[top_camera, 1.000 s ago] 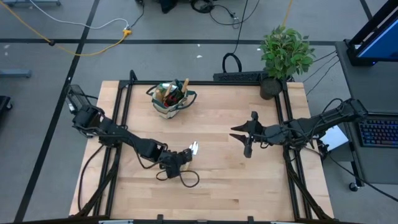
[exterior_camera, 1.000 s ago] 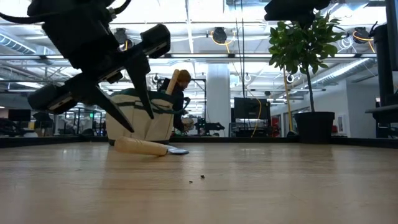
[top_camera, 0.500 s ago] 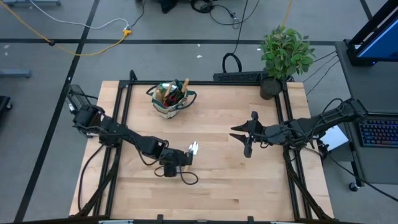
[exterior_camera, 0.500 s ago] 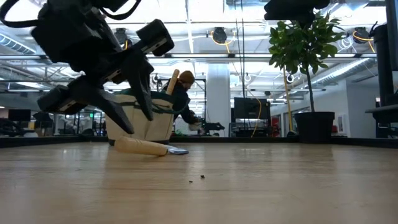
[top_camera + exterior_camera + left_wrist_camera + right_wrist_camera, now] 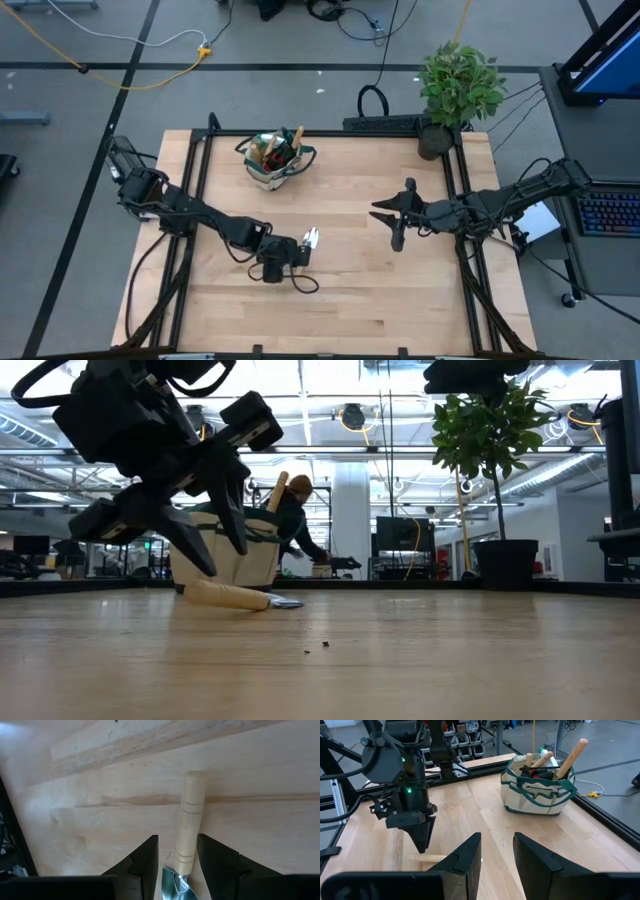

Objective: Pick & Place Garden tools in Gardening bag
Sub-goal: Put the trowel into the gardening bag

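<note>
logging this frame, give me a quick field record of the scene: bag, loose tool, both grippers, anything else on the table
bag: gardening bag at the table's far side, upright, tools sticking out
loose tool: wooden-handled trowel lying flat on the table, not gripped
left gripper: open, above the trowel, fingers either side of its handle
right gripper: open, empty, raised over the table's right side
other: potted plant at the far right corner
</note>
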